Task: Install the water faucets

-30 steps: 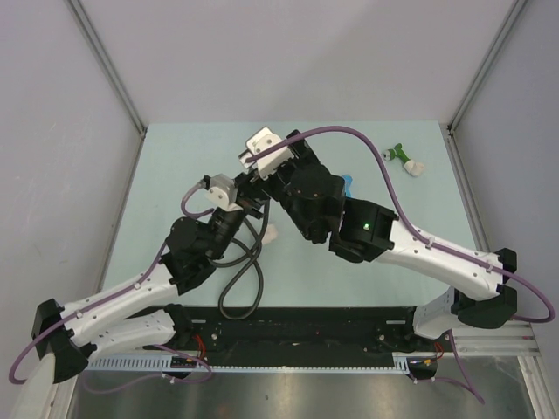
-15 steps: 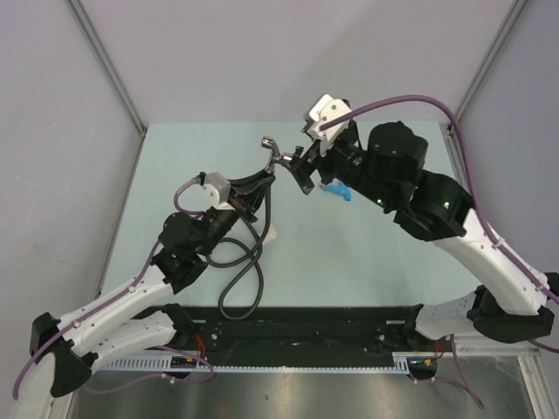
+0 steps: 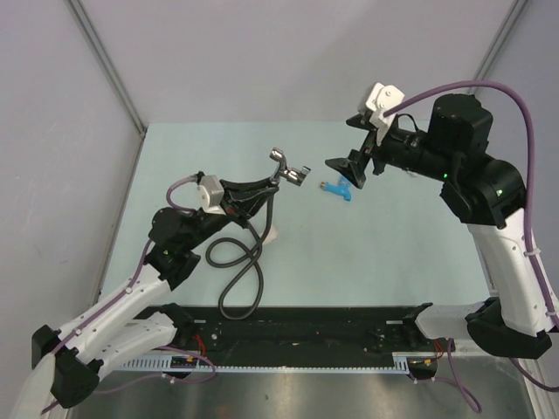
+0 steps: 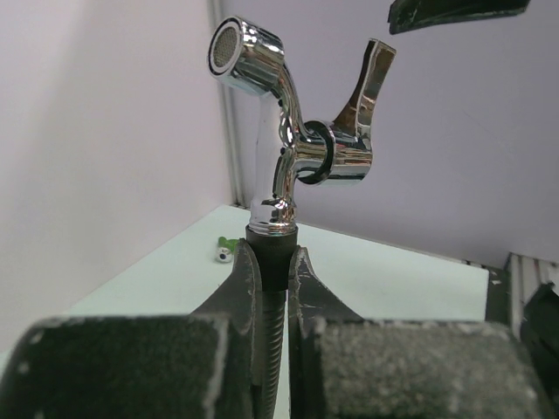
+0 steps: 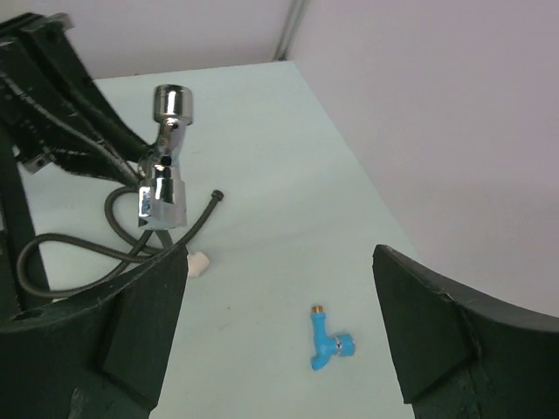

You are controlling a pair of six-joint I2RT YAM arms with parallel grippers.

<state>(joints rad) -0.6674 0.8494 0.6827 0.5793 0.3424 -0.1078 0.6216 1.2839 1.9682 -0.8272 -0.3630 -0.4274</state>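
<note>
The faucet [image 4: 301, 148] juts past the left gripper [image 4: 271, 262], its long axis across the fingers. The spout end is farthest out and the lever is on the right. The fingers are clamped on the black hose [image 4: 272, 253] just under the chrome base, seemingly not on the chrome itself. Seen from above, the faucet is held over the table [image 3: 192, 157] and points at the right gripper [image 3: 348, 170]. That gripper's fingers are spread wide, well apart from the faucet, high above a blue fitting [image 3: 339, 189].

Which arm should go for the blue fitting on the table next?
Right, probably. The right gripper is open, empty and high above the blue fitting, while the left gripper is shut on the hose just below the faucet.
</note>
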